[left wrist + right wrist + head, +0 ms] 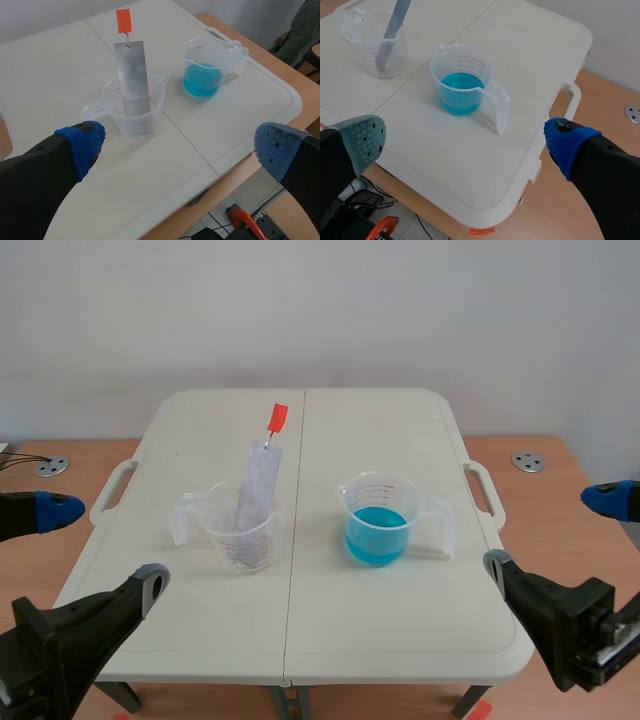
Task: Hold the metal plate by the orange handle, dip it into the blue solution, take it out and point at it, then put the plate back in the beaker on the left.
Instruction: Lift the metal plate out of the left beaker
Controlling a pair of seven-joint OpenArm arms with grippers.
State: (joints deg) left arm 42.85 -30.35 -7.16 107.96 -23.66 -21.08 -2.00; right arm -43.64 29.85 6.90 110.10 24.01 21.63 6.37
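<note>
1 metal plate (258, 485) leans in the left beaker (240, 545), orange handle (278, 417) up.

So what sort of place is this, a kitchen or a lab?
Most likely a robotics lab bench set for a chemistry demo: a white folding table, a beaker of blue solution, a second beaker holding a metal plate, and the robot's left arm and right arm flanking them.

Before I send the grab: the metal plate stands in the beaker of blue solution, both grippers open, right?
No. The metal plate stands in the left beaker, not the blue solution, as the scene view shows. The left gripper and right gripper are open.
</note>
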